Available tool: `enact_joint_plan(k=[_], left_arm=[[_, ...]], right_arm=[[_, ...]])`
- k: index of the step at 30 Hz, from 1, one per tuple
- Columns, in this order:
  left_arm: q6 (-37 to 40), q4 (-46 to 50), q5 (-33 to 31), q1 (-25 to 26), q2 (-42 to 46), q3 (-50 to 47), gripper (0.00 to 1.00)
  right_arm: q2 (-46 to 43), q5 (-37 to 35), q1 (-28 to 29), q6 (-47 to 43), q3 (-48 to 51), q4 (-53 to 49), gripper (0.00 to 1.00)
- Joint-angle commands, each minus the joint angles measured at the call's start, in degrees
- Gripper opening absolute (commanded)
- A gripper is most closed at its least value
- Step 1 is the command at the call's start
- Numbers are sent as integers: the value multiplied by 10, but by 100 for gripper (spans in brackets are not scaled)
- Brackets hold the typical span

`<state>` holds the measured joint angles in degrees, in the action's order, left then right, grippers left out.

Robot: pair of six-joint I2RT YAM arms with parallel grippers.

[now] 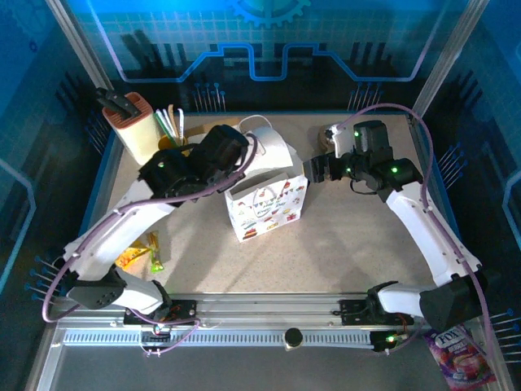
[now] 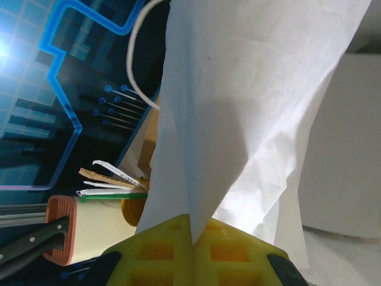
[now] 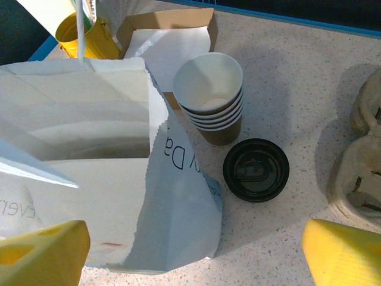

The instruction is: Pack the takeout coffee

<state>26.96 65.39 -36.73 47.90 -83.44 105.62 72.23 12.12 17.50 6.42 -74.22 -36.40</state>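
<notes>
Several stacked cups (image 3: 214,98) sit below the right jaws, spread wide; left jaws clench a white napkin over the open bag (image 2: 250,119).

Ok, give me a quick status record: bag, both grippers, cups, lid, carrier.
paper bag: standing, mouth open, no cup visible inside
left gripper: shut on a white napkin above the bag
right gripper: open, holding nothing, beside the bag
cups: nested stack, upright on the table, no lid on
lid: black, flat on the table beside the stack
cup carrier: on the table, past the lid
</notes>
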Motion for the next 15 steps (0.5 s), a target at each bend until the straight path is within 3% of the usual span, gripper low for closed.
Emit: enact_joint_plan(k=[1,9,15], left_arm=[[26,30,-35,12,-19,31,0],[36,37,-29,39,-83,39,2],[27,21,-1,42,-104,47,13]], right_arm=[[-16,12,-8,-4,0,9,93],[-16,12,-11,-2,2,12,93],[-20,11,-14,-2,8,11,93]])
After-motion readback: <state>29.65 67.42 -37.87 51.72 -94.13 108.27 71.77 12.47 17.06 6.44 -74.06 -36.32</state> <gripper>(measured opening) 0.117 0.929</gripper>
